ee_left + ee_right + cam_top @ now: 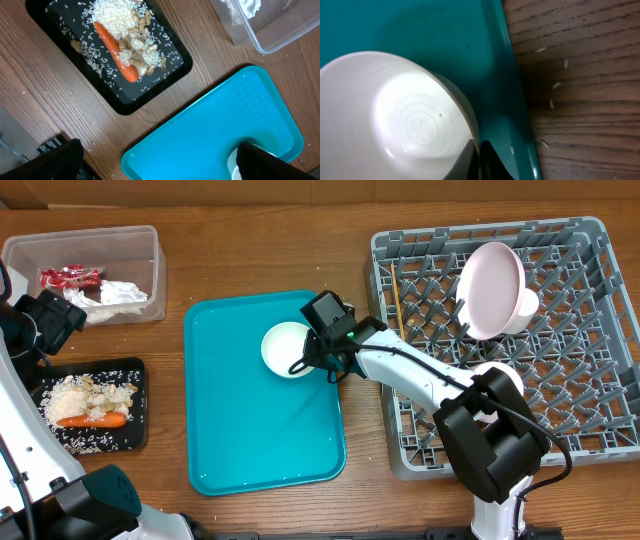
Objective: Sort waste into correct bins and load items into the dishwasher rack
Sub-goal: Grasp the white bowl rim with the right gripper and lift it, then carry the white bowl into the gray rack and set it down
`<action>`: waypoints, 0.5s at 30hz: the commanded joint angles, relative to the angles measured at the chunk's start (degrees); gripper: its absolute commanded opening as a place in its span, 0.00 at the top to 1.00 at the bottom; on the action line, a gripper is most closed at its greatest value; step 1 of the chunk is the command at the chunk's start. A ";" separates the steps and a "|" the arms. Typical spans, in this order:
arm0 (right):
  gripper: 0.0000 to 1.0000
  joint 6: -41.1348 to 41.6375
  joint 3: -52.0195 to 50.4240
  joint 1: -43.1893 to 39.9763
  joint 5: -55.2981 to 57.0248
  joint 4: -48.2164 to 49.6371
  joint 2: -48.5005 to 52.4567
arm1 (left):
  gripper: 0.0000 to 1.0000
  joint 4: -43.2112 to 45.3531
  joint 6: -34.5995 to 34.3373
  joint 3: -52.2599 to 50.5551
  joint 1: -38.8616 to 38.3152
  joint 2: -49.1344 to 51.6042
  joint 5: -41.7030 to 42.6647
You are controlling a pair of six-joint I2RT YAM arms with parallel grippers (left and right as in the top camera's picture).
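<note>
A small white bowl (285,348) (405,115) rests on the teal tray (240,440) near its right edge. My right gripper (306,363) (479,160) is shut on the bowl's rim, one finger inside and one outside. In the grey dishwasher rack (590,380) a pale pink plate (492,288) stands tilted against a small white bowl (523,308), with chopsticks (398,305) at the rack's left side. The black tray (132,370) (167,50) holds rice, beige scraps and a carrot piece (92,420) (116,51). The clear tub (150,240) holds a red wrapper (70,277) and a napkin (118,293). My left gripper (160,167) hangs open over the left side of the table.
Loose rice grains (552,87) lie on the wooden table between the teal tray and the rack. The right arm (420,375) stretches from the rack's front left across to the tray. The left arm reaches up along the table's left side.
</note>
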 commanded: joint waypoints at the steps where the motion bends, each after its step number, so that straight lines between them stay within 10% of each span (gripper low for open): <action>1: 0.96 -0.59 5.09 -0.17 0.17 -3.13 -0.28 | 0.00 -0.11 -0.52 -0.20 -0.07 0.26 -0.39; 15: 0.96 -0.57 8.74 -0.17 13.60 -22.60 -19.45 | 0.00 -0.11 -0.52 -0.20 -0.07 0.26 -0.39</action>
